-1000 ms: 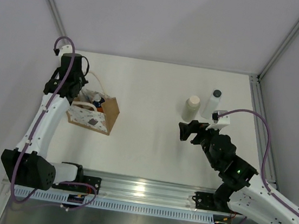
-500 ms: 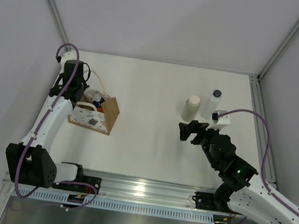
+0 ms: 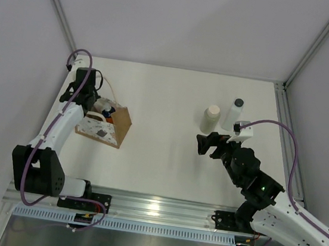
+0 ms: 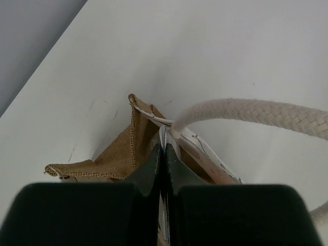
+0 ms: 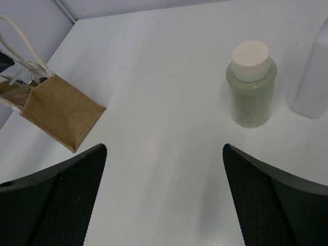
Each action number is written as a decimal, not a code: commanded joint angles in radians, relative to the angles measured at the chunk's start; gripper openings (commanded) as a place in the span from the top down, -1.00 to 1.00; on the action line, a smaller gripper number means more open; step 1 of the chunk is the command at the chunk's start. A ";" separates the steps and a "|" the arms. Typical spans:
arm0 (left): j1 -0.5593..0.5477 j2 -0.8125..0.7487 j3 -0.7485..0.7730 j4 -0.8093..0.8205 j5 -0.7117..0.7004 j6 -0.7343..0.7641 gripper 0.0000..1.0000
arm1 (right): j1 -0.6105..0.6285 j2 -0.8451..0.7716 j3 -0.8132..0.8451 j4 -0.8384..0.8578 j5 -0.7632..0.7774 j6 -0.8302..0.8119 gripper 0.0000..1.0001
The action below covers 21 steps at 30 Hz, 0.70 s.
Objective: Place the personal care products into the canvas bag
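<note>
Worktop (image 3: 173,100): white and flat, walled on three sides.

Right arm (image 3: 264,192): reaches in from the near right corner. Right tool (image 3: 205,144) hangs over bare worktop, nearer than the two bottles. Its fingers (image 5: 61,189) are spread wide with nothing between them.

Left arm (image 3: 59,125): stretched along the left edge toward the far left corner. Left tool (image 3: 90,101) sits at the bag's top. In the wrist view the left tool (image 4: 163,154) has both fingers pressed together on a thin, pale, clear item at the bag's mouth, beside where a rope handle (image 4: 246,110) joins.

Bag (image 3: 102,128): tan-brown with a white speckled front, at the left side of the worktop, well apart from the bottles. It leans, mouth toward the far left.

Dark-capped bottle (image 3: 233,112): pale, upright, far right.

Cream-capped bottle (image 3: 211,118): upright, just beside the dark-capped one on its left, not touching. It looks grey-green in the right wrist view (image 5: 251,87).

Orange bottle (image 3: 109,115): a bit of orange and blue shows in the bag's mouth. Too small to tell what else is in the bag.
</note>
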<state>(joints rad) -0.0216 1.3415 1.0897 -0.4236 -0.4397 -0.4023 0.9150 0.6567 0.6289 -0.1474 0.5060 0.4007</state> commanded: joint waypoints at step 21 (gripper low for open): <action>0.011 -0.087 0.076 0.008 0.107 -0.058 -0.77 | -0.002 -0.012 0.043 0.019 -0.021 0.021 -0.99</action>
<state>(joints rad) -0.0200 1.3365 1.0943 -0.3946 -0.3809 -0.4416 0.9142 0.6540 0.6289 -0.1471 0.4877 0.4114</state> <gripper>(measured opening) 0.837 0.993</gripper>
